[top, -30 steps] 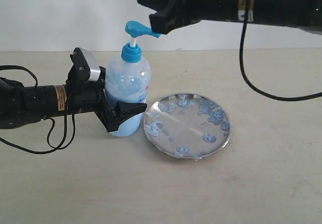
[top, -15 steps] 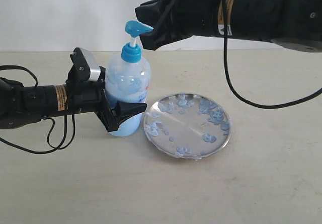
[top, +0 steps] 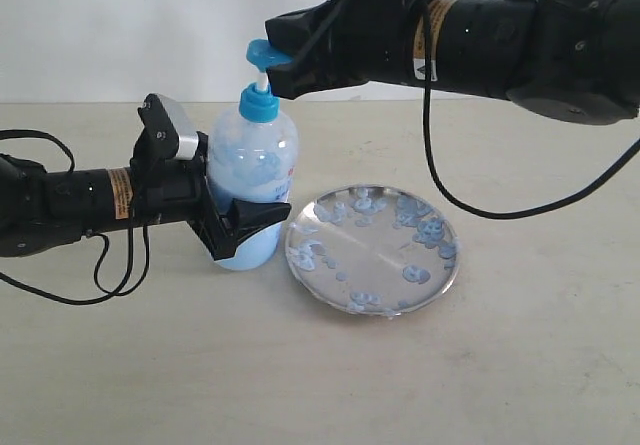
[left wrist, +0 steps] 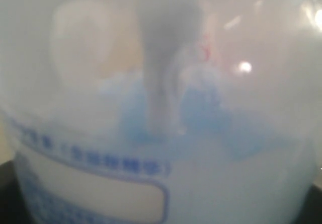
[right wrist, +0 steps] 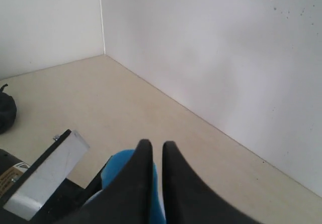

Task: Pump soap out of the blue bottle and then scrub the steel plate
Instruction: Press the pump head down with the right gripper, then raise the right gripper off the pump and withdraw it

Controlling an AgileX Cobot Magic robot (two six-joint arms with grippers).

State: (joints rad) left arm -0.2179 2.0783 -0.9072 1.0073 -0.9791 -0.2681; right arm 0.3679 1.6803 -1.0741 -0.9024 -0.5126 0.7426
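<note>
The blue bottle [top: 255,180] stands upright on the table, and pale blue soap [top: 250,250] shows through its clear wall. My left gripper [top: 250,227] is shut on its lower body from the left. In the left wrist view the blurred bottle [left wrist: 161,133] fills the frame and my own fingertips show dark at the bottom corners. My right gripper [top: 280,60] is shut, and its fingertips lie on top of the blue pump head [top: 260,55]. The right wrist view shows the right gripper [right wrist: 157,151] over that pump head [right wrist: 118,166]. The steel plate [top: 375,260] lies right of the bottle, dotted with soap blobs [top: 430,230].
The right arm [top: 500,30] reaches in from the upper right, high above the plate, with a black cable [top: 450,190] looping down behind it. A white wall [right wrist: 211,48] closes the back of the table. The left arm's cable [top: 110,275] lies on the table at the left.
My right arm has swung left and come down, so its shut fingertips now sit over the pump head. The bottle, the plate and my left gripper have stayed put.
</note>
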